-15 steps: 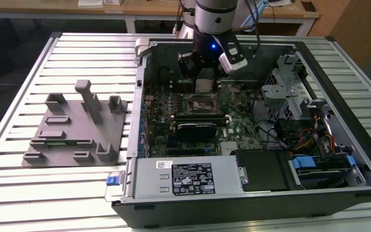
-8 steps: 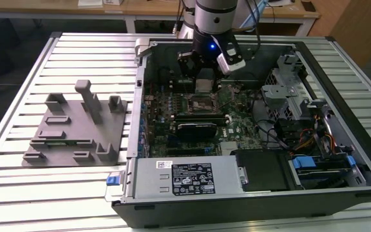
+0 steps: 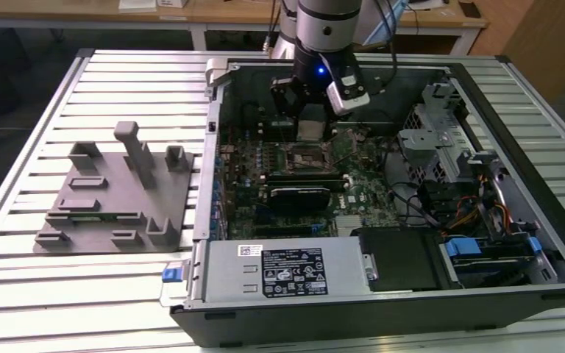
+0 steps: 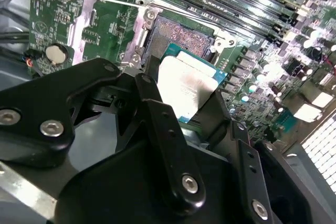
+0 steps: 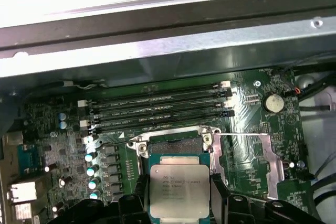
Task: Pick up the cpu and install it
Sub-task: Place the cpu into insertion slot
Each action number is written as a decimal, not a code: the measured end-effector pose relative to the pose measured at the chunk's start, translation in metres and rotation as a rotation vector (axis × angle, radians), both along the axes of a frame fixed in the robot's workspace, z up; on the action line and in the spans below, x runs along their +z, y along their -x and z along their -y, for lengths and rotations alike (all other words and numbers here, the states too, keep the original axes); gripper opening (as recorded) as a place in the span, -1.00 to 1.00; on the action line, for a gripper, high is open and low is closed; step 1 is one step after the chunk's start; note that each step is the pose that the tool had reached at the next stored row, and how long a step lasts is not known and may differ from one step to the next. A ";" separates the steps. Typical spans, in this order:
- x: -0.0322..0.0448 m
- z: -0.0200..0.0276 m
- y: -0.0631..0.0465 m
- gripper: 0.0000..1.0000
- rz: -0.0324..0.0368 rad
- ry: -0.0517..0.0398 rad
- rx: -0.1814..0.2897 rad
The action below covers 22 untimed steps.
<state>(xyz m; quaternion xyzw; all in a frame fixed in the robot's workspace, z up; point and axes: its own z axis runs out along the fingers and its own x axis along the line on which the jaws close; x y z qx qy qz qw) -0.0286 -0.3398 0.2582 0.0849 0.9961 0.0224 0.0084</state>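
While the arm hangs over the open computer case, its gripper pinches the cpu by two sides between its black fingers. The cpu's shiny side faces up. It is held in the air close over the socket on the green board, not yet set in. Long black memory slots lie just beside the socket.

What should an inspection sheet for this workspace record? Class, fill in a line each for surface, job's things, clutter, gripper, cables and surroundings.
Surface: slatted metal table carrying an open computer case.
Job's things: cpu held near the open socket, not seated.
Clutter: grey fixture block on the table beside the case.
Gripper: gripper shut on the cpu.
Cables: coloured bundle inside the case.
Surroundings: wooden desks behind the table.
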 end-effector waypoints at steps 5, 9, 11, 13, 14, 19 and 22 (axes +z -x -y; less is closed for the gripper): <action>-0.0002 0.0000 -0.001 0.08 0.0001 0.0000 -0.041; -0.0002 0.0000 -0.001 0.08 0.0001 0.0005 -0.076; -0.0003 0.0000 -0.001 0.08 0.0001 0.0009 -0.095; -0.0003 0.0000 -0.001 0.08 0.0001 0.0014 -0.114; -0.0003 0.0000 -0.001 0.08 0.0001 0.0016 -0.125; -0.0003 0.0000 -0.001 0.08 0.0001 0.0029 -0.173; -0.0003 0.0000 -0.001 0.08 0.0001 0.0034 -0.209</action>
